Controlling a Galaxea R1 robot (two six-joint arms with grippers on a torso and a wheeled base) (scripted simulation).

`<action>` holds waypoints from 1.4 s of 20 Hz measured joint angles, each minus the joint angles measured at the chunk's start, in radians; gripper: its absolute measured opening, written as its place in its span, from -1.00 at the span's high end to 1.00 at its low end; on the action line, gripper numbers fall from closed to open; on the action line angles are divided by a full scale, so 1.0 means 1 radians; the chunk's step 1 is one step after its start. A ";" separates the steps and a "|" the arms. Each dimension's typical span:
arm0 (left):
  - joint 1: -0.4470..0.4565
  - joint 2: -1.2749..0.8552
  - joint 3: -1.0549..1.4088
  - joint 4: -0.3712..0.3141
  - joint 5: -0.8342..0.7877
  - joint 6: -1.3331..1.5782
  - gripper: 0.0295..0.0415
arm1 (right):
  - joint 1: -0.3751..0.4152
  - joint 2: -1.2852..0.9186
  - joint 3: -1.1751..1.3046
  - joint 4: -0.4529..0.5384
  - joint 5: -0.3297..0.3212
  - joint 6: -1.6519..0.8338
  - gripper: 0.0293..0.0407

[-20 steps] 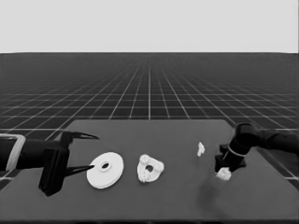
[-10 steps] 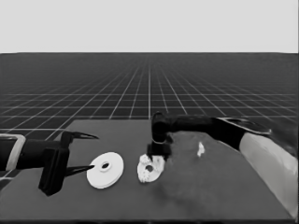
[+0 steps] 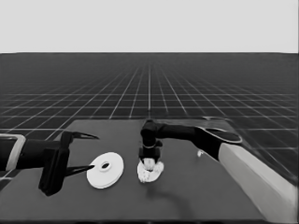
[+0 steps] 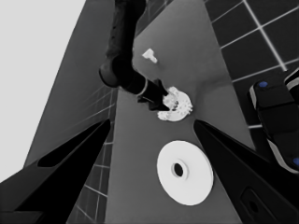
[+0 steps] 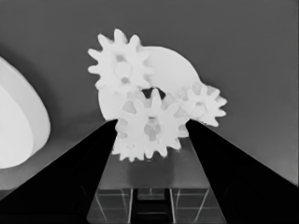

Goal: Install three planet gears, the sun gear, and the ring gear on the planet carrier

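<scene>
The smaller round part, the planet carrier (image 3: 156, 175) (image 5: 175, 70), lies mid-table with toothed gears on it; two of them (image 5: 120, 67) (image 5: 204, 105) show plainly in the right wrist view. My right gripper (image 3: 148, 159) (image 5: 152, 123) hangs straight over it, shut on another gear (image 5: 152, 131) just above the part's middle. Teeth of one more gear peek out beneath that one. The larger round part, the ring gear (image 3: 105, 169) (image 4: 184, 172), lies flat to the left. My left gripper (image 3: 93, 151) (image 4: 152, 122) waits open at the table's left end, beside the larger part.
A thin white piece (image 3: 200, 152) (image 4: 149, 55) stands right of the smaller round part, close by the right arm (image 3: 187, 133). That arm's pale grey part (image 3: 257, 182) fills the lower right corner. Dark machinery with blue lights (image 4: 275, 121) sits past the table's edge.
The right arm carried a gear from the table's right side leftward and has come down over the smaller round part. The left arm has not moved.
</scene>
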 joint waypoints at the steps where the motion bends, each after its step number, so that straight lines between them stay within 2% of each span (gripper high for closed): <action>1: 0.000 0.000 0.000 0.000 0.000 0.000 -0.49 | -0.006 0.002 -0.005 -0.005 0.002 -0.003 0.70; 28: 0.000 0.000 0.000 0.000 0.000 0.000 -0.49 | -0.021 0.004 -0.013 -0.013 0.006 0.208 0.71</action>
